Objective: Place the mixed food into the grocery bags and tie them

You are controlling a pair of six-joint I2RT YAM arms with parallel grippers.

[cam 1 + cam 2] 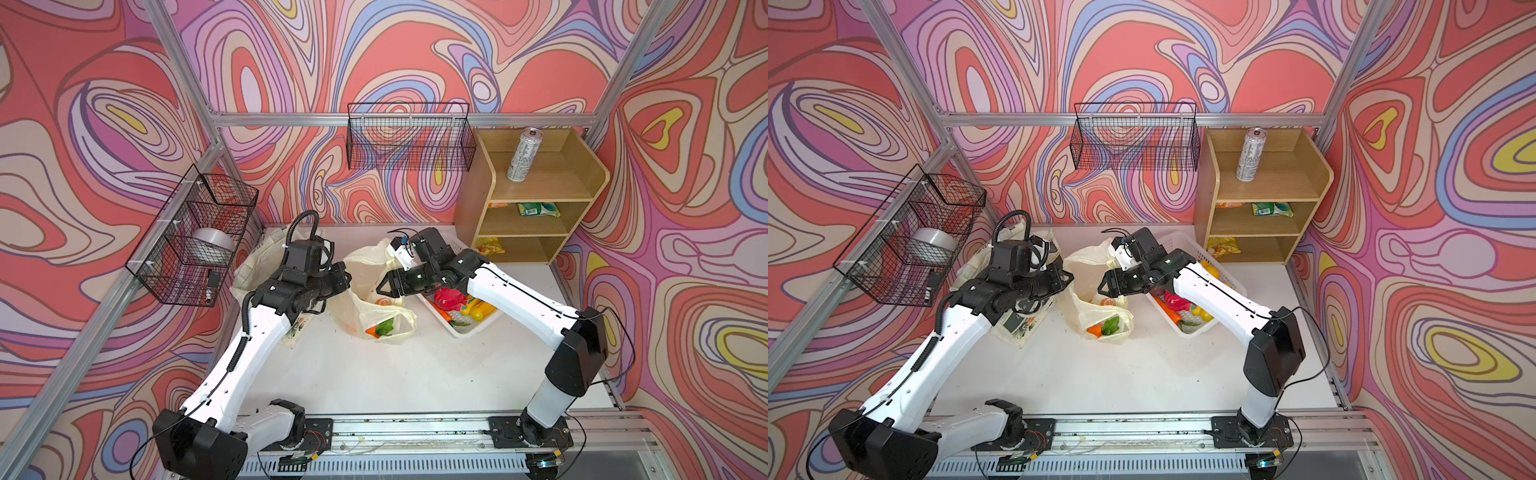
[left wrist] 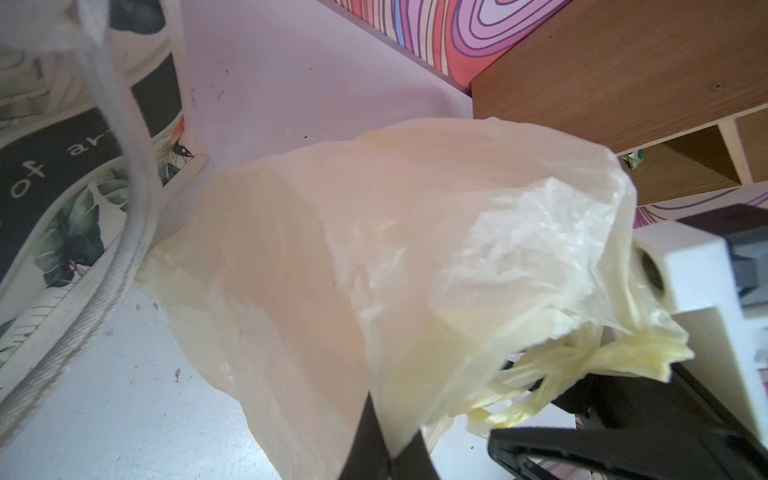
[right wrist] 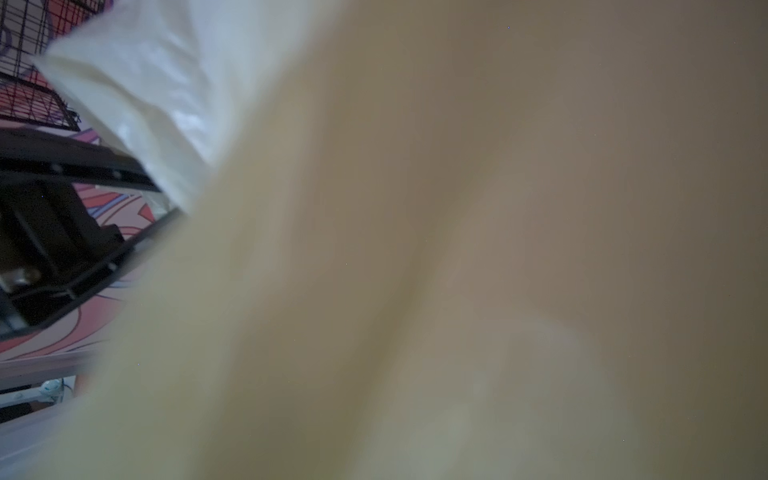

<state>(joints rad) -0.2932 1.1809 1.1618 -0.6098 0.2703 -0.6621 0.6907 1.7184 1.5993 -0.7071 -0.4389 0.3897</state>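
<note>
Near the middle of the tabletop (image 1: 374, 374) the plastic bag (image 1: 357, 311) holds some toy vegetables (image 1: 384, 328), its rim pinched by the closed jaws of the left gripper (image 1: 343, 279), those of the right gripper (image 1: 384, 286) parted beside its handle; toys (image 1: 449, 297) in the basket (image 1: 465, 332), the can (image 1: 523, 156) and packets (image 1: 538, 209) on the shelf (image 1: 473, 199), and tying both it and the tote (image 1: 249, 270) remain.

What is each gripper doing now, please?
Left gripper: closed, pinching the plastic bag.
Right gripper: open, gripping nothing.
</note>
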